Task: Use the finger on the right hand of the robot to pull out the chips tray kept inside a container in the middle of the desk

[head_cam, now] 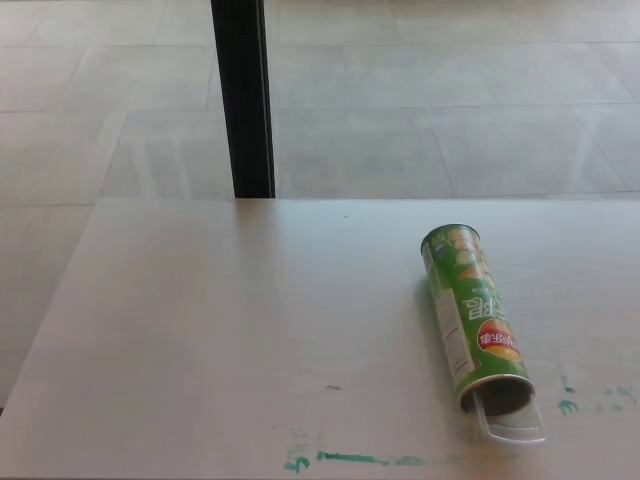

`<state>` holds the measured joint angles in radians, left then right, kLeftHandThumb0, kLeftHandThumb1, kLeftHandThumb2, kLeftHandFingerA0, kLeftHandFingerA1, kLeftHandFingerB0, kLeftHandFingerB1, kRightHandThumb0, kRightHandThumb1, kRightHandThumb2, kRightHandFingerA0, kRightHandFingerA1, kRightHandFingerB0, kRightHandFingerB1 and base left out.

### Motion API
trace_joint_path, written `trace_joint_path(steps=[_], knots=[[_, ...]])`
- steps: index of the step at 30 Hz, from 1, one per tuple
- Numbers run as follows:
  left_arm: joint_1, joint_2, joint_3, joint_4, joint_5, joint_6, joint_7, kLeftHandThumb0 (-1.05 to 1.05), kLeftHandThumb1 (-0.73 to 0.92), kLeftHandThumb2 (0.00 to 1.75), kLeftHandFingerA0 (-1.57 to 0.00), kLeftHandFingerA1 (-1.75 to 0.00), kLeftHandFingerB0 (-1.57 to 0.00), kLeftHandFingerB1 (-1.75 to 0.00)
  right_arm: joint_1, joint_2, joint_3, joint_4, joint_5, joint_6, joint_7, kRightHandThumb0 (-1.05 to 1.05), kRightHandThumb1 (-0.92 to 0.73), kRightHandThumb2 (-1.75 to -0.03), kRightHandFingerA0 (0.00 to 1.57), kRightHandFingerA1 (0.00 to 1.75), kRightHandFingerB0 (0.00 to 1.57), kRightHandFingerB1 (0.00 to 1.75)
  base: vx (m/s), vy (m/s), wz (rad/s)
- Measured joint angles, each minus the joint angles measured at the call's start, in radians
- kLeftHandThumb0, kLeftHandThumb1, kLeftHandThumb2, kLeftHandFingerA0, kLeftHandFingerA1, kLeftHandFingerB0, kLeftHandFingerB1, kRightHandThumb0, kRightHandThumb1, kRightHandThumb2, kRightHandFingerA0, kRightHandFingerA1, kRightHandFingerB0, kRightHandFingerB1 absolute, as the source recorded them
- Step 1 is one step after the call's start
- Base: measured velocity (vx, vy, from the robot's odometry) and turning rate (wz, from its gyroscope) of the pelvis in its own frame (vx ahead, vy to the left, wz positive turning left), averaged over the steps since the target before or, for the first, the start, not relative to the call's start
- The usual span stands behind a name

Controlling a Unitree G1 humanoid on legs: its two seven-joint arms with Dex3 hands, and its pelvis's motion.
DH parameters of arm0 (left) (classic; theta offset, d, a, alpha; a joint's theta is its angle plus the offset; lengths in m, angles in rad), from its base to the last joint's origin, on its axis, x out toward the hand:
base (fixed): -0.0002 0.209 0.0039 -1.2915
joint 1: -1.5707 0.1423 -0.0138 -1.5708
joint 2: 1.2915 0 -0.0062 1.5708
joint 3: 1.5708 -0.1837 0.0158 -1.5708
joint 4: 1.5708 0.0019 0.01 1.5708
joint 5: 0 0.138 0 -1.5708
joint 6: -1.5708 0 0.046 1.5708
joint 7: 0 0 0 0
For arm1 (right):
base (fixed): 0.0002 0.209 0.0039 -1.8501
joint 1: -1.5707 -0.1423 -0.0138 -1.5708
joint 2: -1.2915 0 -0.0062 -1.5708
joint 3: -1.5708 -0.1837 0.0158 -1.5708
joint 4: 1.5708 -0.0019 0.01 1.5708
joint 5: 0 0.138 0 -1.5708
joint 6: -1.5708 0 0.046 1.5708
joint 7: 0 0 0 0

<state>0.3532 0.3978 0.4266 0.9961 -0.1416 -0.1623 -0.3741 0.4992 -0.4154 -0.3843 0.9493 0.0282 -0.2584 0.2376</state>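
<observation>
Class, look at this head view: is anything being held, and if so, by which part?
Nothing is held. No robot hand is in view; the green chips can lies on the desk, its clear tray sticking out slightly.

The container (473, 316) looks like printed cardboard with a glossy green wrap. The tray (515, 424) at its mouth is thin, clear plastic. The worktop (230, 330) is smooth, matt white with smeared green marks (355, 459). The floor (450, 100) is pale, slightly shiny tile.

No part of the robot shows in the head view: no arm, forearm or hand enters from either side, so colours, shapes, cables, screws and markings of its body can't be told from this frame.
</observation>
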Motion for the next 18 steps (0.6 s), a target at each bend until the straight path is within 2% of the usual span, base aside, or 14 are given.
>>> trace_joint_path(steps=[1,2,3,5,6,8,9,11,12,13,16,17,18], knots=[[0.001,0.001,0.011,0.003,-0.008,-0.008,-0.017,-0.72,0.77,0.63,-0.36,-0.65,-0.3,-0.42,0.0,-0.01,-0.024,0.005,0.008,-0.015,-0.002,-0.6,-0.48,-0.88,0.62,0.86,0.28,0.6,0.0,0.0,0.0],[0.001,0.001,0.016,0.004,-0.012,-0.012,-0.026,-0.72,0.77,0.63,-0.35,-0.64,-0.29,-0.41,-0.002,-0.016,-0.042,0.007,0.015,-0.023,-0.004,-0.56,-0.62,-0.59,0.64,0.96,0.31,0.55,0.0,0.0,0.0],[0.002,0.002,0.023,0.004,-0.019,-0.016,-0.039,-0.71,0.78,0.63,-0.36,-0.64,-0.3,-0.41,-0.009,-0.025,-0.078,0.012,0.03,-0.037,-0.005,-0.56,-0.62,-0.57,0.63,0.99,0.3,0.57,0.0,0.0,0.0],[0.002,0.003,0.031,0.011,-0.03,-0.025,-0.061,-0.72,0.77,0.63,-0.36,-0.64,-0.31,-0.42,-0.028,-0.036,-0.138,0.016,0.058,-0.057,-0.011,-0.58,-0.6,-0.58,0.67,0.95,0.29,0.57,0.0,0.0,0.0],[0.002,0.004,0.034,0.019,-0.034,-0.03,-0.072,-0.72,0.76,0.63,-0.36,-0.63,-0.33,-0.42,-0.04,-0.044,-0.17,0.014,0.072,-0.066,-0.012,-0.55,-0.61,-0.58,0.73,0.85,0.32,0.55,0.0,0.0,0.0],[0.001,0.007,0.036,0.033,-0.039,-0.041,-0.088,-0.72,0.77,0.63,-0.36,-0.64,-0.34,-0.44,-0.065,-0.059,-0.223,0.001,0.098,-0.075,-0.018,-0.5,-0.61,-0.58,0.74,0.83,0.33,0.54,0.0,0.0,0.0],[0.001,0.009,0.036,0.037,-0.041,-0.047,-0.094,-0.73,0.77,0.63,-0.35,-0.65,-0.32,-0.44,-0.076,-0.064,-0.243,-0.006,0.108,-0.078,-0.02,-0.57,-0.47,-0.87,0.79,0.88,0.31,0.59,0.0,0.0,0.0],[0.001,0.012,0.037,0.04,-0.043,-0.053,-0.104,-0.73,0.77,0.63,-0.35,-0.65,-0.32,-0.44,-0.102,-0.071,-0.289,-0.061,0.134,-0.077,-0.024,-0.57,-0.47,-0.87,0.79,0.88,0.31,0.59,0.0,0.0,0.0],[0.0,0.013,0.037,0.041,-0.044,-0.054,-0.107,-0.71,0.77,0.63,-0.35,-0.63,-0.31,-0.4,-0.112,-0.073,-0.305,-0.086,0.143,-0.076,-0.026,-0.53,-0.61,-0.57,0.76,0.86,0.35,0.49,0.0,0.0,0.0],[-0.005,0.015,0.038,0.042,-0.047,-0.058,-0.114,-0.71,0.78,0.63,-0.35,-0.63,-0.3,-0.4,-0.129,-0.079,-0.334,-0.132,0.161,-0.072,-0.03,-0.6,-0.47,-0.87,0.79,0.88,0.34,0.58,0.0,0.0,0.0],[-0.006,0.019,0.039,0.047,-0.051,-0.063,-0.122,-0.71,0.78,0.63,-0.36,-0.62,-0.31,-0.42,-0.165,-0.096,-0.377,-0.241,0.194,-0.052,-0.031,-0.55,-0.45,-0.87,0.81,0.84,0.37,0.59,0.0,0.0,0.0],[-0.006,0.019,0.039,0.047,-0.051,-0.063,-0.123,-0.71,0.77,0.63,-0.36,-0.64,-0.31,-0.43,-0.172,-0.099,-0.385,-0.272,0.201,-0.046,-0.032,-0.52,-0.57,-0.58,0.83,0.78,0.44,0.45,0.0,0.0,0.0],[-0.005,0.019,0.039,0.047,-0.051,-0.063,-0.124,-0.72,0.77,0.63,-0.34,-0.65,-0.3,-0.44,-0.18,-0.099,-0.391,-0.313,0.207,-0.039,-0.032,-0.51,-0.56,-0.57,0.84,0.75,0.49,0.45,0.0,0.0,0.0]])
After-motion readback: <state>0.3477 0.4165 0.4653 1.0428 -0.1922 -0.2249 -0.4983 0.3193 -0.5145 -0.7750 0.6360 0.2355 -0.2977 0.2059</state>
